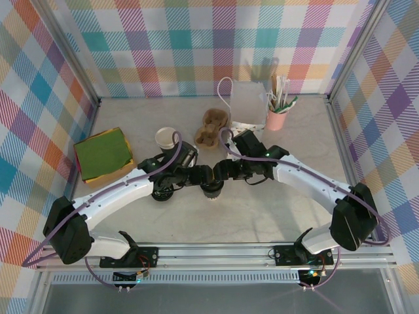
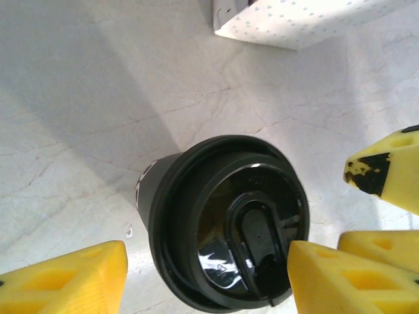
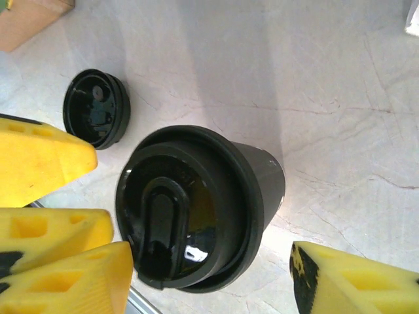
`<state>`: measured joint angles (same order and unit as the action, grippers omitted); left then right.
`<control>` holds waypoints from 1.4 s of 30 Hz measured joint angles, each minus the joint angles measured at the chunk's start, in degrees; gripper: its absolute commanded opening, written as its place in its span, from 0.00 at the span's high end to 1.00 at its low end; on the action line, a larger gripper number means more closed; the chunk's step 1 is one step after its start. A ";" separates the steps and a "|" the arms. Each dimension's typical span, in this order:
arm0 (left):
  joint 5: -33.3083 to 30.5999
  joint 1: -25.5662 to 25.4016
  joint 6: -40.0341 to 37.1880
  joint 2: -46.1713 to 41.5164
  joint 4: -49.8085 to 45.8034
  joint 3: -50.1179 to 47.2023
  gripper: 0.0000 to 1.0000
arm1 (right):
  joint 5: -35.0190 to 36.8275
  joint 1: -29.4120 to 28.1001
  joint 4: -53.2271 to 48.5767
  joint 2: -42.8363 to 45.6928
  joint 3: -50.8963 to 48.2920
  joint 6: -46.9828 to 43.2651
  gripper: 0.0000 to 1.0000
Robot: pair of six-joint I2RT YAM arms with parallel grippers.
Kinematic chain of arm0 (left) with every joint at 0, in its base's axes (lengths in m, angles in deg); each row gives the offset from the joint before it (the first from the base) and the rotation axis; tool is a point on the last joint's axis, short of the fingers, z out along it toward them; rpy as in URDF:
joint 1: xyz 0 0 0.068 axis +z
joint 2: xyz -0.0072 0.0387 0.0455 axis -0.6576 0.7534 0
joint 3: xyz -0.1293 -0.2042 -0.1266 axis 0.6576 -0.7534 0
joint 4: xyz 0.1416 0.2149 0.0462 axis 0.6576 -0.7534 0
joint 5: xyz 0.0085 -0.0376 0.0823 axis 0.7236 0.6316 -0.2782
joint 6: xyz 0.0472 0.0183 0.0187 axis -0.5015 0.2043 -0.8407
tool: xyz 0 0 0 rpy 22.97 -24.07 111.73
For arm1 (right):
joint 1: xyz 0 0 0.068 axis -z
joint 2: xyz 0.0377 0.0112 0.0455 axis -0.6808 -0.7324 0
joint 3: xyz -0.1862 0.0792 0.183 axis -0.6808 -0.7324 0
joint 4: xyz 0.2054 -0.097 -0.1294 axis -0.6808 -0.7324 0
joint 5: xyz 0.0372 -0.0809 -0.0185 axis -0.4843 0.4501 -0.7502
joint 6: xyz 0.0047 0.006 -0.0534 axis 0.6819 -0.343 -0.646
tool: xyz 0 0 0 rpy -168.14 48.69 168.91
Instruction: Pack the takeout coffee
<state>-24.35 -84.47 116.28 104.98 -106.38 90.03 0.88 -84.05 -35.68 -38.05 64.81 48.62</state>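
From above, the coffee (image 1: 211, 190) stood on the table (image 1: 308, 150) near the middle, where both arms met. The left gripper (image 1: 203, 178) reached it from the left and the right gripper (image 1: 224, 174) from the right. Farther back were a lidless cup (image 1: 166, 137), brown carriers (image 1: 211, 127), a white bag (image 1: 249, 101) and a pink cup (image 1: 276, 120) of utensils.

In the left wrist view, the left gripper (image 2: 206, 256) was open astride the upright coffee (image 2: 222, 222). One finger (image 2: 340, 281) sat at the lid's edge and the other stood clear. The bag's (image 2: 308, 19) corner lay beyond.

In the right wrist view, the right gripper (image 3: 211, 265) was also open around the coffee (image 3: 196, 209). One finger (image 3: 72, 278) was against the lid's rim, and a gap remained on the other side. A loose lid (image 3: 97, 116) lay just beside the coffee.
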 measured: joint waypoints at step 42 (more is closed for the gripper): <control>-18.03 14.21 -16.92 45.09 -2.91 40.04 0.65 | 22.97 3.48 -3.69 24.87 -4.39 -0.35 0.01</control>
<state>-42.38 -70.26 99.36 150.07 -109.28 130.07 23.85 -80.58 -39.37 -13.18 60.42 48.27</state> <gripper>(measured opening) 0.351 0.992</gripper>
